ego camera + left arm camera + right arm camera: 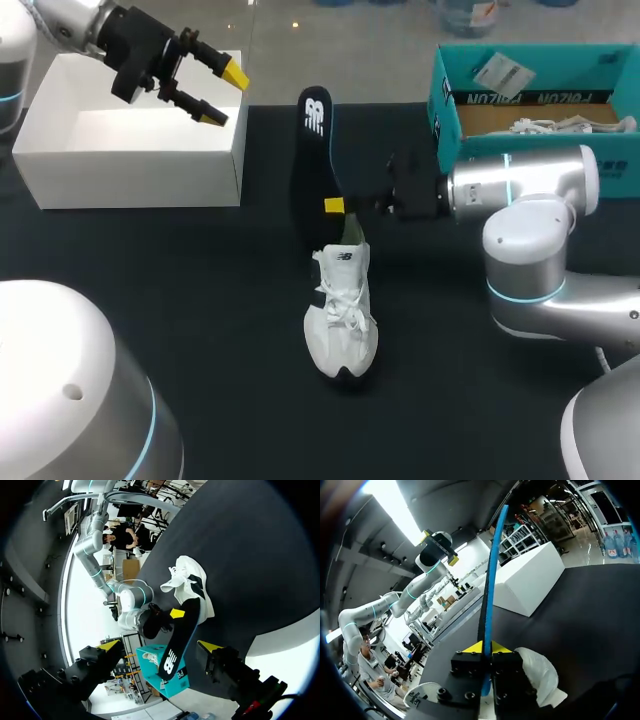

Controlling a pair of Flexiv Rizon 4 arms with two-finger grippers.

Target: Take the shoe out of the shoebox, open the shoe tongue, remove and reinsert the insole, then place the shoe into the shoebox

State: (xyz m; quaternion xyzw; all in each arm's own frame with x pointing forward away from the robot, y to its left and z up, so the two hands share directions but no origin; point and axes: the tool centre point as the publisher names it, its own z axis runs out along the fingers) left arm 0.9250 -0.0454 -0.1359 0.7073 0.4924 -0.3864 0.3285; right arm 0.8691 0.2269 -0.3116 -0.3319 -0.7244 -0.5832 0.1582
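Big black bench [150, 260] in front of us, a white box [130, 175] at its far left and the teal shoebox [530, 95] at the far right with something white and laced lying inside. Out in the middle, well apart from both boxes, there's the shoe [342, 320], white, on its sole, toe pointing back at the robot. And look at the insole [312, 150]: dark with a blue edge, held with its logo face up just behind the shoe's opening, one end down at the collar; whether that end is inside the shoe I can't tell. The right gripper [482, 647] is clamped on it low down, both yellow tips pinching its two faces. The left gripper [222, 97] hangs over the white box, fingers spread wide, holding nothing. That insole looks thin, light and floppy, I'd say; gripped near one end, the free length will want to bend, so it needs feeding in slowly. The shoe looks soft and light too, likely to skid on the bench; I'd have the spare gripper pin it at the heel collar or tongue
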